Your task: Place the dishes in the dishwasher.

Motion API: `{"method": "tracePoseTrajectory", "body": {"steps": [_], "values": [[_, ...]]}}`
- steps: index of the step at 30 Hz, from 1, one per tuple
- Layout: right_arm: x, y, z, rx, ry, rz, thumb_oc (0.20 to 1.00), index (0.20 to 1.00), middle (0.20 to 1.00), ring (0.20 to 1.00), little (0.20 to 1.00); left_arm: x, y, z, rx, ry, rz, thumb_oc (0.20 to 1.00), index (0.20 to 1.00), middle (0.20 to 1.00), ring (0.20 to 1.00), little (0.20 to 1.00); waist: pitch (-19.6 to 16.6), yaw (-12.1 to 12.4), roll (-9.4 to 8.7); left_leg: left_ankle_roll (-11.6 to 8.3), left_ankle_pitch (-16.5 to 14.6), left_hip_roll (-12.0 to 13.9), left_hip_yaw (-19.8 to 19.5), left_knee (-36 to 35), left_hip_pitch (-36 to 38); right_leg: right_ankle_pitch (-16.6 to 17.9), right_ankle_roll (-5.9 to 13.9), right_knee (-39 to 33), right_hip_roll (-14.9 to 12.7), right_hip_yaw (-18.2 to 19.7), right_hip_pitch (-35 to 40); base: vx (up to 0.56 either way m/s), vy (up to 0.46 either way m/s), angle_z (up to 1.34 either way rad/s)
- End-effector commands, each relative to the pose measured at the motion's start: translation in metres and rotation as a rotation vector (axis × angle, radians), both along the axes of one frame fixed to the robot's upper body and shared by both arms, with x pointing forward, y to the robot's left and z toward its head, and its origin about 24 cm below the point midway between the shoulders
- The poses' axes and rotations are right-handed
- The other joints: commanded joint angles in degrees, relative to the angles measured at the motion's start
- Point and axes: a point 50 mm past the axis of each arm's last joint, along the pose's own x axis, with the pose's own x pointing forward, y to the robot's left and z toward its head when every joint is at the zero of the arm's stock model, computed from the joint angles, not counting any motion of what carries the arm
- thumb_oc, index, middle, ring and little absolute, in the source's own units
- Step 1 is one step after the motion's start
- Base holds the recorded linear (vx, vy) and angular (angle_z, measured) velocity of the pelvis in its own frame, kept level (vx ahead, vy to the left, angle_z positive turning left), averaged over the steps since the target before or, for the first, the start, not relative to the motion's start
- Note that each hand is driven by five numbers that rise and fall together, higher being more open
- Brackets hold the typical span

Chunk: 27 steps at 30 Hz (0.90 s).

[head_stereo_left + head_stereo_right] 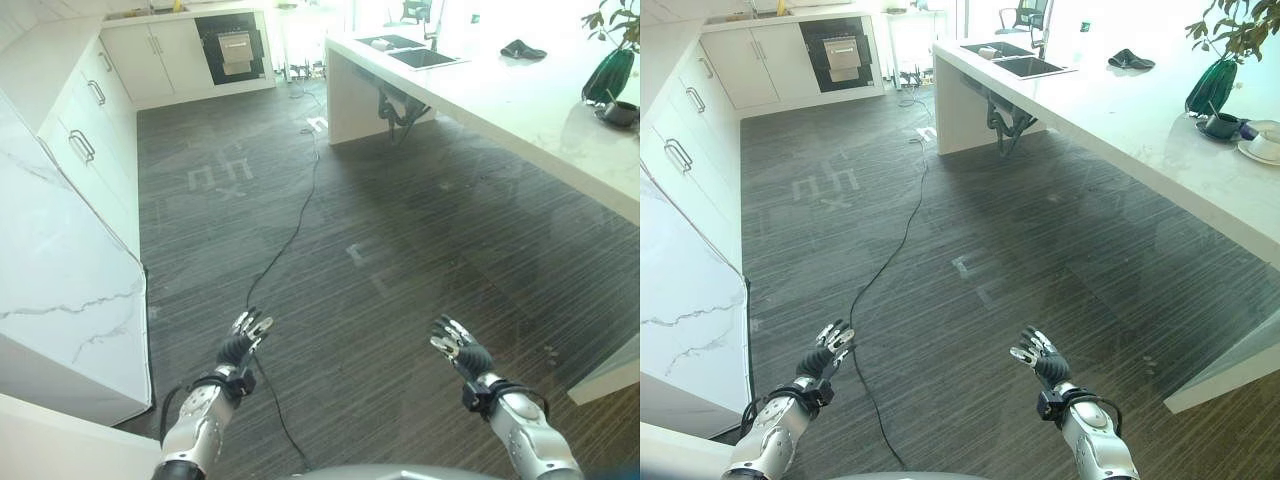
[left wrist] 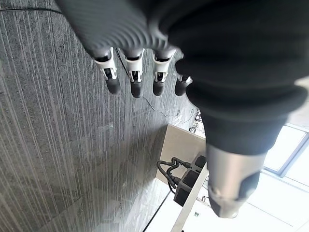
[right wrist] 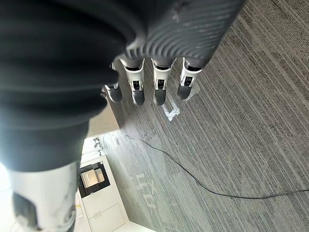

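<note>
The dishes stand on the white island counter at the far right: a dark cup on a saucer (image 1: 1223, 125) and a white cup on a plate (image 1: 1262, 146). The dishwasher (image 1: 235, 48) is a dark built-in unit in the far wall's cabinets, with something pale showing at its front. Both hands hang low over the dark floor, far from the dishes and the dishwasher. My left hand (image 1: 240, 346) is open, its fingers (image 2: 136, 79) straight and holding nothing. My right hand (image 1: 464, 354) is open too, its fingers (image 3: 160, 84) straight and bare.
A marble-faced counter (image 1: 60, 290) and white cabinets (image 1: 90, 110) run along the left. The island (image 1: 520, 100) holds a sink (image 1: 420, 57), a dark cloth (image 1: 522, 49) and a green vase (image 1: 610, 72). Pale tape marks (image 1: 215, 175) lie on the wide floor between.
</note>
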Motion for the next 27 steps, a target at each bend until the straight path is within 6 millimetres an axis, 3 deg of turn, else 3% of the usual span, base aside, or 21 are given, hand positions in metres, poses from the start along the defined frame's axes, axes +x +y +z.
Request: {"method": "tracePoseTrajectory", "body": {"steps": [1,7,14,15,18,19,21,22,24,25,27], "values": [[0.028,-0.004,0.038,0.017,-0.226,0.012,1.0,1.0,1.0,1.0,1.0,0.017,0.001,0.019,0.012,-0.126,-0.031,1.0,1.0,1.0,1.0,1.0,0.18,0.56,1.25,-4.63,-2.86,6.8,0.14,0.17,2.54,1.65,5.04,-0.02,-4.85,-2.13,-1.66,0.0,0.0,0.0],[0.027,0.001,0.048,0.071,-0.288,0.041,1.0,1.0,1.0,1.0,1.0,0.02,0.002,0.029,0.02,-0.17,-0.041,1.0,1.0,1.0,1.0,1.0,0.29,0.06,1.25,-4.73,-2.62,7.35,0.31,0.17,2.54,1.28,4.65,-0.02,-4.19,-1.53,-1.71,0.04,-0.081,-0.01],[0.03,-0.003,0.054,0.097,-0.319,0.03,1.0,1.0,1.0,1.0,1.0,0.025,-0.002,0.044,0.011,-0.246,-0.062,1.0,1.0,1.0,1.0,1.0,1.64,0.12,0.84,-6.26,-0.09,9.73,-0.84,0.17,3.26,-0.02,1.85,-0.02,-0.68,0.4,-0.98,0.07,-0.216,-0.01],[0.032,-0.005,0.056,0.088,-0.328,0.032,1.0,1.0,1.0,1.0,1.0,0.026,-0.003,0.046,0.005,-0.256,-0.067,1.0,1.0,1.0,1.0,1.0,2.53,0.26,0.42,-6.32,-0.39,9.44,-1.4,2.94,2.74,0.18,1.34,-0.02,-0.35,1.13,-0.9,0.05,-0.304,-0.01],[0.036,-0.012,0.062,0.047,-0.355,0.068,1.0,1.0,1.0,1.0,1.0,0.023,-0.003,0.046,-0.029,-0.281,-0.062,1.0,1.0,1.0,1.0,1.0,6.12,1.05,-1.45,-5.85,0.94,9.04,-2.9,27.89,-8.12,-0.07,-1.31,2.28,-0.31,2.29,-1.58,0.09,-0.299,-0.22],[0.034,-0.013,0.061,0.04,-0.351,0.075,1.0,1.0,1.0,1.0,1.0,0.021,-0.003,0.043,-0.034,-0.274,-0.057,1.0,1.0,1.0,1.0,1.0,6.59,1.17,-1.3,-5.92,1.57,9.31,-2.75,28.94,-9.98,-0.3,-1.37,3.03,-0.03,2.4,-1.49,0.22,-0.137,-0.46],[0.032,-0.014,0.06,0.029,-0.346,0.084,1.0,1.0,1.0,1.0,1.0,0.015,-0.002,0.038,-0.043,-0.255,-0.042,1.0,1.0,1.0,1.0,1.0,7.38,1.57,-0.37,-6.56,3.26,10.42,0.42,20.38,-10.24,-2.43,-0.82,4.42,0.5,1.87,-0.21,0.39,0.067,-0.2],[0.03,-0.015,0.06,0.024,-0.344,0.088,1.0,1.0,1.0,1.0,1.0,0.012,-0.003,0.035,-0.056,-0.235,-0.029,1.0,1.0,1.0,1.0,1.0,7.19,1.68,0.85,-7.67,6.56,12.05,2.02,11.92,-9.37,-4.26,-0.41,4.52,1.14,1.19,1.4,0.55,0.186,-0.12],[0.026,-0.017,0.061,0.021,-0.345,0.098,1.0,1.0,1.0,1.0,1.0,0.006,-0.001,0.032,-0.051,-0.216,-0.012,1.0,1.0,1.0,1.0,1.0,6.91,2.37,2.12,-9.22,12.28,13.44,0.79,2.1,-9.27,-6.22,-0.04,4.47,1.76,1.55,3.89,0.6,0.256,-0.15],[0.019,-0.02,0.059,0.019,-0.336,0.118,1.0,1.0,1.0,1.0,1.0,-0.005,0.005,0.028,-0.062,-0.2,0.022,1.0,1.0,1.0,1.0,1.0,6.66,3.24,2.87,-10.68,15.98,15.45,-3.81,0.17,-12.44,-8.79,-0.52,4.79,2.27,3.34,6.6,0.7,0.325,-0.18],[0.014,-0.023,0.055,0.013,-0.316,0.129,1.0,1.0,1.0,1.0,1.0,-0.014,0.01,0.025,-0.068,-0.191,0.042,1.0,1.0,1.0,1.0,1.0,5.78,3.86,3.15,-10.63,15.92,15.38,-2.8,0.17,-13.82,-11.63,0.16,5.44,1.08,3.75,9.53,0.82,0.421,-0.47]]}}
